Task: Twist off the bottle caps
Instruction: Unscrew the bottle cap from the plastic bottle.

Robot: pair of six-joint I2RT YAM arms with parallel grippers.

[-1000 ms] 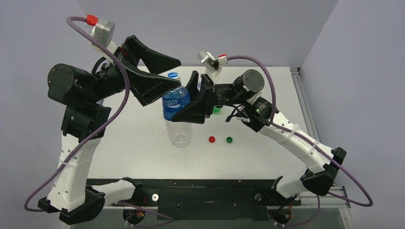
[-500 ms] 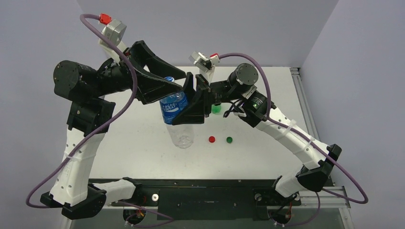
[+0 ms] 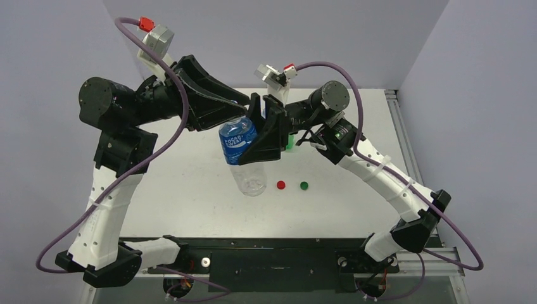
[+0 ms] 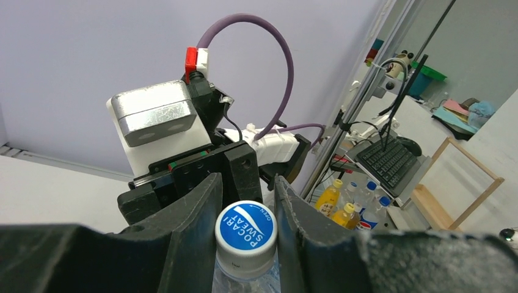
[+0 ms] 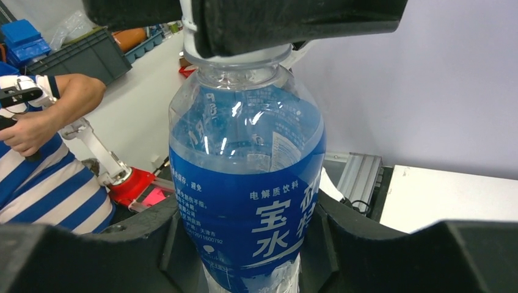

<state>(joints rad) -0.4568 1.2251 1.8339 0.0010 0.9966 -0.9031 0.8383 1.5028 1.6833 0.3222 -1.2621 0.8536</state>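
Note:
A clear bottle with a blue label [image 3: 240, 142] hangs tilted above the table, neck toward the back left. My right gripper [image 3: 263, 136] is shut around its labelled body [image 5: 244, 183]; the right gripper's [image 5: 247, 244] fingers press both sides of the label. My left gripper [image 3: 244, 114] is shut on the bottle's whitish-blue cap [image 4: 245, 227], one finger on each side, and the left gripper [image 4: 247, 207] hides the cap in the top view. A loose red cap [image 3: 281, 185] and a loose green cap [image 3: 304, 185] lie on the table.
A green bottle [image 3: 289, 144] stands partly hidden behind the right arm. The white table [image 3: 183, 183] ends at a metal rail [image 3: 396, 120] on the right. A person in a striped shirt [image 5: 36, 177] is off the table in the right wrist view.
My left gripper's fingers were wide apart around the bottle's neck a second ago and have closed on the cap. The bottle and both grippers have shifted slightly right.

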